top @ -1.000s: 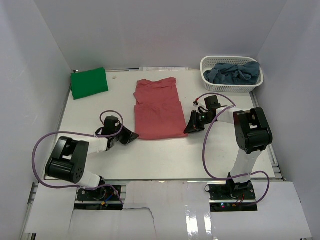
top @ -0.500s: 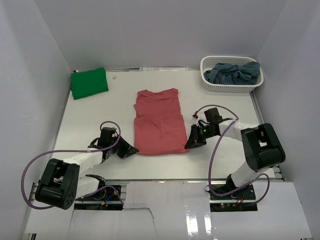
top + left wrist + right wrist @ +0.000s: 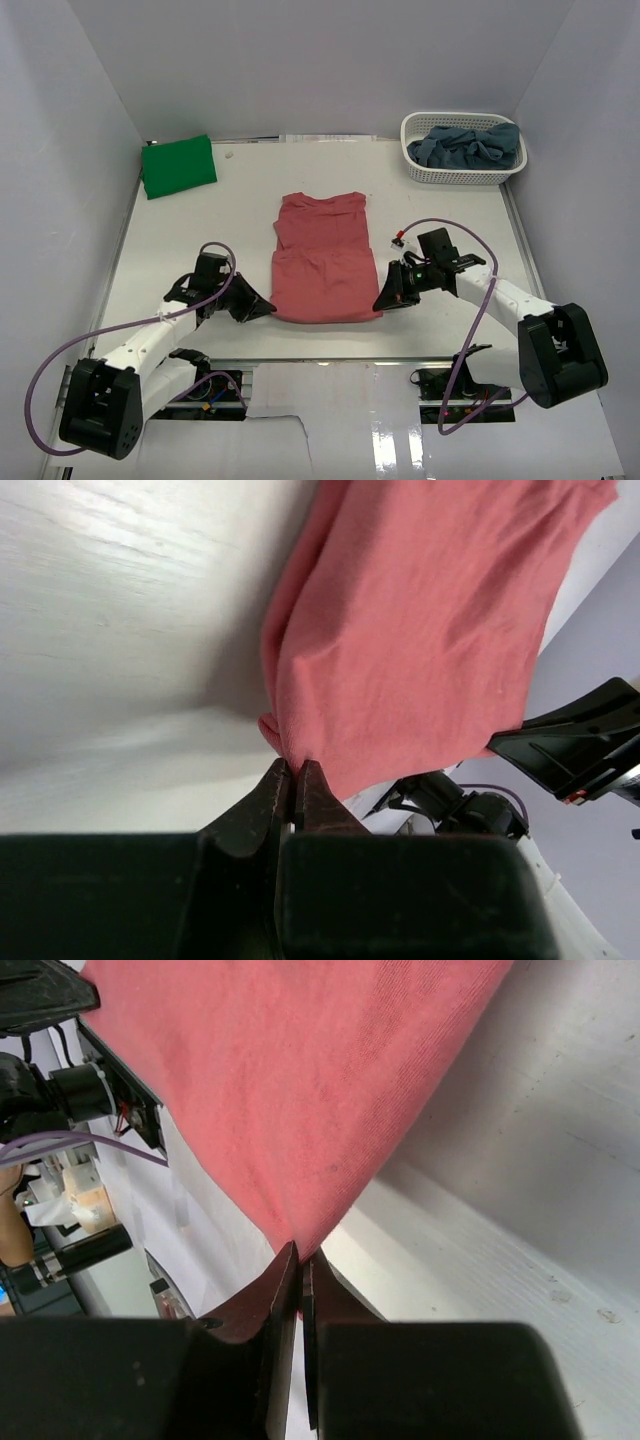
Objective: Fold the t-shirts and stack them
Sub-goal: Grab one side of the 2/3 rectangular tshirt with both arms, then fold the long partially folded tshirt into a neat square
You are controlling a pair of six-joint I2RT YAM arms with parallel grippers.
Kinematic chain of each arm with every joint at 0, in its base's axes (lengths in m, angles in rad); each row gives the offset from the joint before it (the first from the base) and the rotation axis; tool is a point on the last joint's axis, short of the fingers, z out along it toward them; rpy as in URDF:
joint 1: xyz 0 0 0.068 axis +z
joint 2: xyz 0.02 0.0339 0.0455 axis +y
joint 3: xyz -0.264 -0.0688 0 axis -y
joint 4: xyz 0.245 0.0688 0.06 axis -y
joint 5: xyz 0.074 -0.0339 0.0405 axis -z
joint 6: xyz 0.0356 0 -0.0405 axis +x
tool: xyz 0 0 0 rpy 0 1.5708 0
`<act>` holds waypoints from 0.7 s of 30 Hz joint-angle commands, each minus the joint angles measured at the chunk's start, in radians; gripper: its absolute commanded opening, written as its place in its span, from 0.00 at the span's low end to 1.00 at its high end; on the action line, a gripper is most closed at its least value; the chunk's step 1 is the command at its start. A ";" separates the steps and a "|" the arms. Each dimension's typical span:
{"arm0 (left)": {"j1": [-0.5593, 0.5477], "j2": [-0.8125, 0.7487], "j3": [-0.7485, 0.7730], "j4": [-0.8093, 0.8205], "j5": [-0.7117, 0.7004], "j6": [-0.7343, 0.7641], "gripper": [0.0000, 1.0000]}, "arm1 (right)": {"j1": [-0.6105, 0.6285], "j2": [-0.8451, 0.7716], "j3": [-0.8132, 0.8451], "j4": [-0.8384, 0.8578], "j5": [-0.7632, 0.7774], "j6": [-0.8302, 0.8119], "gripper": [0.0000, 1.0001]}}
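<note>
Centrally on the white tabletop lies the salmon-red cloth t-shirt, its collar toward the far wall and its hem close to the near edge, with a crease running across its middle. The left gripper sits low at the shirt's near-left corner. In the left wrist view its two black fingers are pressed almost together, with a small bunch of the red fabric pinched between their tips just above the table. The right gripper meets the near-right corner in the same way. The right wrist view shows its jaws drawn nearly closed on a point of the cloth, which fans out from the tips. Both arms stretch low over the table, one on each side of the garment.

Well apart, in the far-left corner, a bright green folded t-shirt lies flat. At the far right stands a white plastic lattice basket, with dusty grey-blue crumpled t-shirts heaped inside it.
</note>
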 commanded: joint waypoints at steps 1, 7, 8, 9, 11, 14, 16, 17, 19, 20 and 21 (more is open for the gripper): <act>-0.001 -0.007 0.098 -0.082 0.024 0.026 0.00 | 0.003 -0.038 0.045 -0.067 -0.024 0.023 0.08; -0.001 0.005 0.222 -0.145 0.056 0.029 0.00 | 0.005 -0.044 0.180 -0.156 -0.041 0.000 0.08; -0.001 0.008 0.259 -0.153 0.056 0.030 0.00 | 0.005 -0.040 0.193 -0.167 -0.049 -0.003 0.08; -0.001 0.019 0.279 -0.168 0.058 0.032 0.00 | 0.005 -0.026 0.205 -0.174 -0.058 -0.005 0.08; 0.001 0.036 0.334 -0.181 0.060 0.038 0.00 | 0.005 -0.012 0.245 -0.180 -0.075 -0.014 0.08; 0.006 0.070 0.377 -0.193 0.056 0.046 0.00 | 0.005 0.013 0.306 -0.184 -0.096 -0.014 0.08; 0.018 0.088 0.412 -0.190 0.070 0.050 0.00 | 0.003 0.043 0.341 -0.180 -0.118 -0.011 0.08; 0.022 0.109 0.438 -0.190 0.075 0.053 0.00 | 0.003 0.068 0.380 -0.184 -0.127 -0.011 0.08; 0.038 0.133 0.466 -0.188 0.084 0.064 0.00 | -0.001 0.091 0.421 -0.185 -0.141 -0.008 0.08; 0.042 0.154 0.480 -0.188 0.093 0.067 0.00 | -0.003 0.101 0.456 -0.185 -0.145 -0.006 0.08; 0.045 0.165 0.509 -0.188 0.090 0.076 0.00 | -0.007 0.126 0.473 -0.185 -0.151 -0.006 0.08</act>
